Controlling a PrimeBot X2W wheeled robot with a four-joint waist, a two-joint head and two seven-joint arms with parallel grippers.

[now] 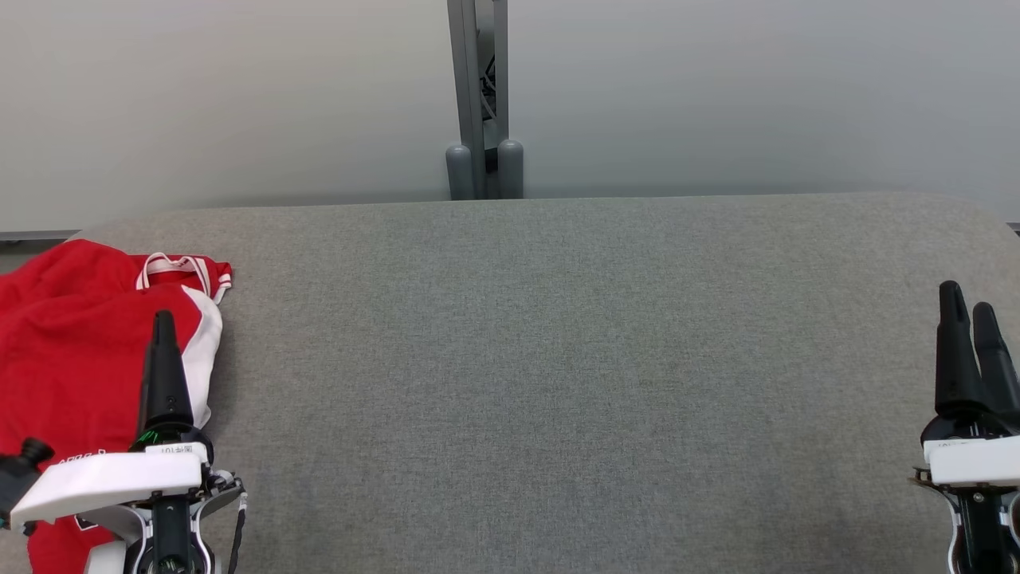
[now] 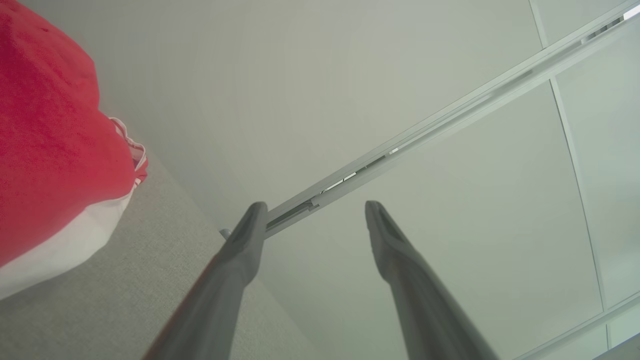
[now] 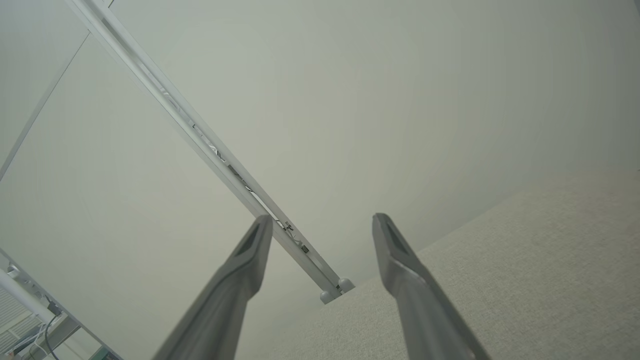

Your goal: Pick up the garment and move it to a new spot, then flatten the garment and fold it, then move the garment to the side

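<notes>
Left gripper (image 2: 312, 215) spread apart, empty, by crumpled red-and-white soft garment (image 1: 72, 343) on grey woven table (image 1: 558, 359); right gripper (image 3: 320, 225) also spread, empty; metal post (image 1: 478, 104) behind.

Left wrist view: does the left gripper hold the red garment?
No, the left gripper is open and empty, with the red garment lying apart beside it.

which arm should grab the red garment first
Left, probably. The left gripper is open beside the red garment at the left end of the table; the right gripper, also open, is at the far right end.
</notes>
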